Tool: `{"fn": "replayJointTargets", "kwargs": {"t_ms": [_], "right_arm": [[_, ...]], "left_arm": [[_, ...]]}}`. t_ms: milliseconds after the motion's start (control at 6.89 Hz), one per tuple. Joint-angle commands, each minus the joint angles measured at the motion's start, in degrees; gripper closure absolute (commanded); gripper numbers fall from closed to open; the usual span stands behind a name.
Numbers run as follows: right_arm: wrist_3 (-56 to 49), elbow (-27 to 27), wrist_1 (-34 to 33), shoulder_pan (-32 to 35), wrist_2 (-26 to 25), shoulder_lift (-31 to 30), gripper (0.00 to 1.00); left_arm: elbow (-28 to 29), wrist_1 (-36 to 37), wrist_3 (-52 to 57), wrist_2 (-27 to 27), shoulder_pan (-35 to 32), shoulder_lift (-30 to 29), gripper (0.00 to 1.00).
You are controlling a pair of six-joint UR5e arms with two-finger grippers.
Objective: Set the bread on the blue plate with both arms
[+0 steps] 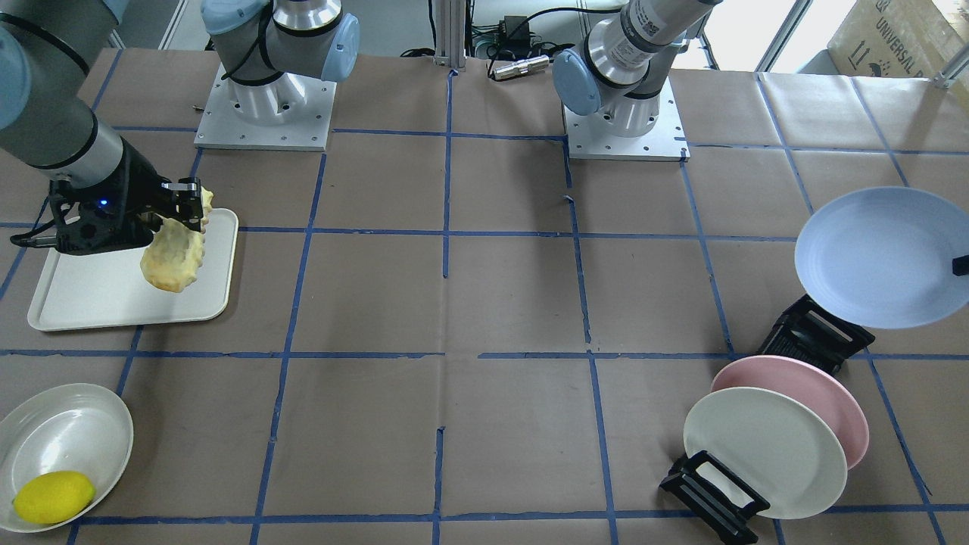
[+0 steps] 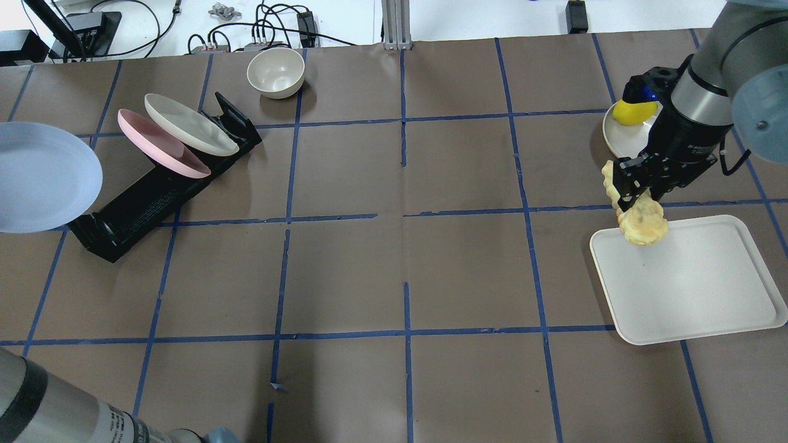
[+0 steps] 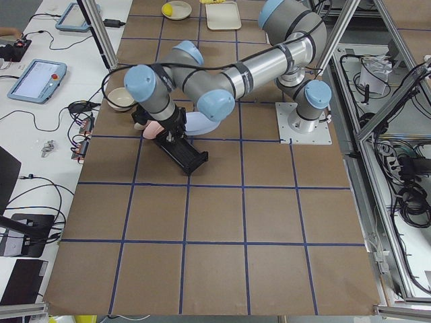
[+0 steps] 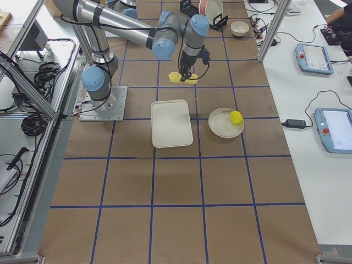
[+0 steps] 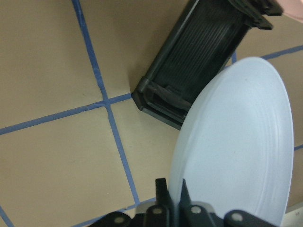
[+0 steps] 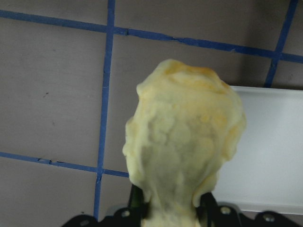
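Observation:
My right gripper (image 1: 184,208) is shut on the upper part of the bread (image 1: 174,256), a bumpy golden-yellow loaf that hangs end-down above the near corner of the white tray (image 1: 91,295). In the right wrist view the bread (image 6: 184,142) fills the middle, clamped between the fingers. In the overhead view the bread (image 2: 643,224) is at the right. My left gripper (image 5: 171,196) is shut on the rim of the blue plate (image 5: 236,142) and holds it tilted in the air beside the rack's end. The blue plate also shows in the overhead view (image 2: 43,178) and the front-facing view (image 1: 878,257).
A black dish rack (image 2: 154,191) holds a pink plate (image 2: 160,144) and a cream-white plate (image 2: 191,126). A cream bowl (image 2: 276,72) stands behind it. A lemon (image 1: 53,496) lies in a shallow cream dish (image 1: 68,431) near the tray.

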Motion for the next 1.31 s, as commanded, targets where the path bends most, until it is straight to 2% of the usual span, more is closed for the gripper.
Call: {"fn": "replayJointTargets", "kwargs": {"t_ms": [0, 290, 435, 581, 871, 1016, 1161], "right_arm": [[3.7, 0.2, 0.7, 2.8, 0.1, -0.9, 0.55], [3.6, 0.4, 0.6, 2.8, 0.1, -0.8, 0.55], [3.5, 0.5, 0.7, 2.8, 0.2, -0.8, 0.55], [3.6, 0.5, 0.7, 2.8, 0.2, -0.9, 0.55], [3.6, 0.6, 0.8, 2.9, 0.4, -0.9, 0.55], [3.8, 0.7, 0.5, 3.9, 0.4, 0.0, 0.53], [7.8, 0.5, -0.2, 7.4, 0.6, 1.4, 0.53]], "left_arm": [[-5.3, 1.0, -6.3, -1.2, -13.5, 7.5, 0.91], [-10.7, 6.9, -17.2, -7.2, -24.1, 7.1, 0.91], [-14.5, 9.5, -18.4, -14.9, -28.0, 6.0, 0.91], [-19.7, 18.0, -18.9, -17.1, -32.6, 5.1, 0.91], [-29.6, 32.3, -26.3, -17.7, -39.1, 4.3, 0.91], [-32.8, 37.4, -26.7, -17.7, -41.4, 3.4, 0.91], [-34.0, 41.8, -28.0, -20.0, -43.0, 1.6, 0.91]]}}
